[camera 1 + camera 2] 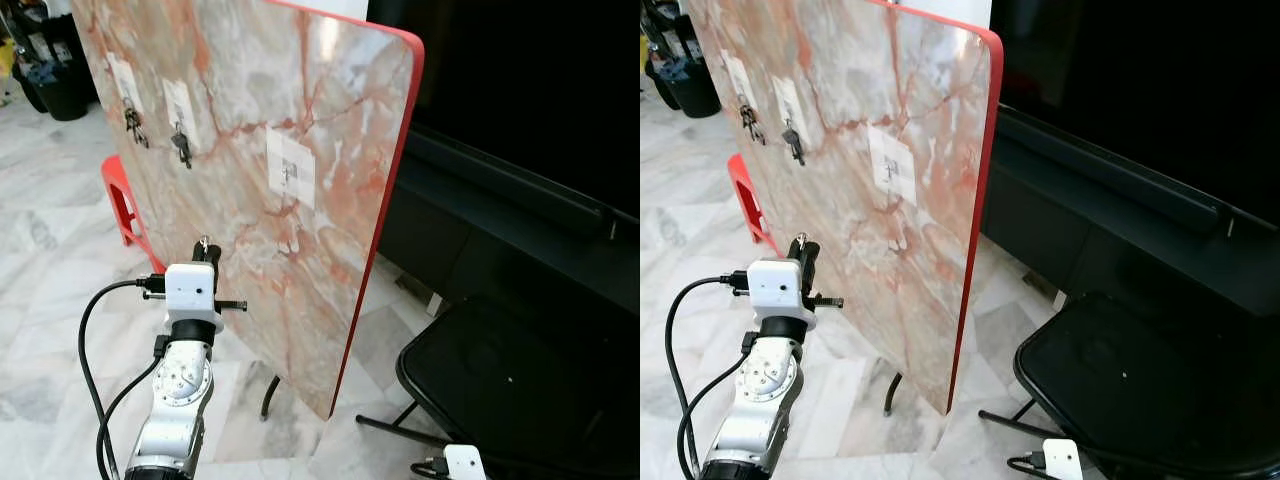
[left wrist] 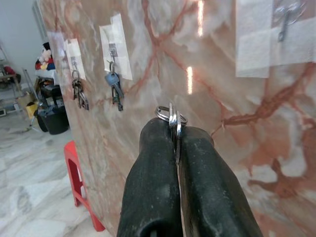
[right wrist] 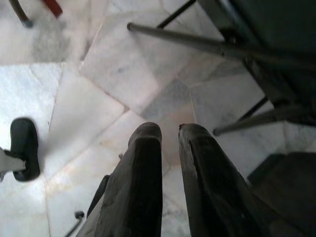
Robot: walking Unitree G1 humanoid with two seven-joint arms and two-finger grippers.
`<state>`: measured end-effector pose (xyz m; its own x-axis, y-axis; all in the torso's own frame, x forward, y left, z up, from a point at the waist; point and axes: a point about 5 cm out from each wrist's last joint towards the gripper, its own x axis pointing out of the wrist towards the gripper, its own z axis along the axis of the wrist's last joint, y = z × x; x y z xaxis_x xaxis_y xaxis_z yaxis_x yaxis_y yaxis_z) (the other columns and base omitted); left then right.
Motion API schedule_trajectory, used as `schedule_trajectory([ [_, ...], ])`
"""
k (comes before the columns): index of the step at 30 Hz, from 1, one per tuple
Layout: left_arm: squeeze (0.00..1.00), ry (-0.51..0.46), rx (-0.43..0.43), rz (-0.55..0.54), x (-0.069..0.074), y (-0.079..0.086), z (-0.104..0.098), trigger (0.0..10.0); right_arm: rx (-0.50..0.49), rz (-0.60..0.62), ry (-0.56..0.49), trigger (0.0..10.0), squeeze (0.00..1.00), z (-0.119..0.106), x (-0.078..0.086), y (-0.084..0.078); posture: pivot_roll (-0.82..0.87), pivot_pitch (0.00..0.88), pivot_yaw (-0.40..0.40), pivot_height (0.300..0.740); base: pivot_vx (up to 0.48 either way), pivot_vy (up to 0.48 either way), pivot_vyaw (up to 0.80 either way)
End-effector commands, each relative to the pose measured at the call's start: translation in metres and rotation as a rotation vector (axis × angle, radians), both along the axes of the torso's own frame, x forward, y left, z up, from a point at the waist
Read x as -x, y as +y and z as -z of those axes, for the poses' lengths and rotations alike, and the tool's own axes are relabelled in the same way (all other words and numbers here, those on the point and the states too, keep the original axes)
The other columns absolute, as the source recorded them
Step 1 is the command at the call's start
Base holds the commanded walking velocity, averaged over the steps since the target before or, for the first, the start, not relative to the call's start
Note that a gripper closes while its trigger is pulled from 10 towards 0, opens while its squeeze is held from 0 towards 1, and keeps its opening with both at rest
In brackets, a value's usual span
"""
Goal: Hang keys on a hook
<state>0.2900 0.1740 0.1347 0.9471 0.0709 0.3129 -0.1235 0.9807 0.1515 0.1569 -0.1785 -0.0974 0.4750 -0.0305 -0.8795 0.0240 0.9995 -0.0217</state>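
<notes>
A marble-patterned board (image 1: 250, 110) with a red rim stands tilted before me. Three hooks are taped to it. Key bunches hang on the far hook (image 1: 133, 120) and the middle hook (image 1: 181, 143). The near hook (image 1: 290, 172) is bare and also shows in the left wrist view (image 2: 285, 22). My left gripper (image 1: 205, 250) is raised close to the board, below and left of the bare hook. It is shut on a silver key ring (image 2: 171, 117) that sticks out above its fingertips (image 2: 157, 136). My right gripper (image 3: 169, 131) hangs low over the floor, fingers close together and holding nothing.
A black folding chair (image 1: 500, 380) stands at the lower right, its legs beside my right gripper. A dark cabinet (image 1: 520, 200) runs behind the board. A red stool (image 1: 120, 195) sits by the board's far end, and black bins (image 1: 60, 90) stand beyond it. The floor is marble.
</notes>
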Motion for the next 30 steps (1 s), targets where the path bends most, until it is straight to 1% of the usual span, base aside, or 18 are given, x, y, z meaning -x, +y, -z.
schedule_trajectory([
  [1,0.0,-0.026,0.006,0.026,-0.002,-0.006,-0.008,10.0,0.0,0.007,0.007,10.0,0.0,0.0,0.002,-0.003,0.06,0.0,-0.075,0.74,0.3,0.0,0.0],
  [10,0.0,-0.06,0.011,0.035,-0.004,-0.009,-0.017,10.0,0.004,0.003,0.01,10.0,0.0,0.0,0.002,-0.003,0.06,0.0,-0.077,0.74,0.304,0.0,0.0],
  [11,0.0,-0.076,0.005,0.039,-0.003,-0.01,-0.019,10.0,0.005,0.001,0.01,10.0,0.0,0.0,0.002,-0.003,0.06,0.0,-0.077,0.74,0.251,0.0,0.0],
  [18,0.0,-0.102,0.004,0.054,0.0,-0.013,-0.024,10.0,0.009,-0.003,0.011,10.0,0.0,0.001,0.002,-0.004,0.06,0.0,-0.078,0.74,0.0,0.0,0.0],
  [22,0.0,-0.147,-0.015,0.073,0.005,-0.015,-0.035,10.0,0.01,-0.005,0.013,10.0,0.0,0.001,0.002,-0.003,0.06,0.0,-0.079,0.74,0.0,0.0,0.0],
  [25,0.0,-0.166,-0.031,0.083,0.008,-0.017,-0.04,10.0,0.01,-0.004,0.012,10.0,0.0,0.001,0.002,-0.004,0.06,0.0,-0.077,0.74,0.0,0.0,0.0],
  [30,0.0,-0.167,-0.032,0.079,0.01,-0.017,-0.042,10.0,0.011,-0.008,0.015,10.0,0.0,0.001,0.002,-0.003,0.06,0.0,-0.077,0.74,0.0,0.0,0.0],
])
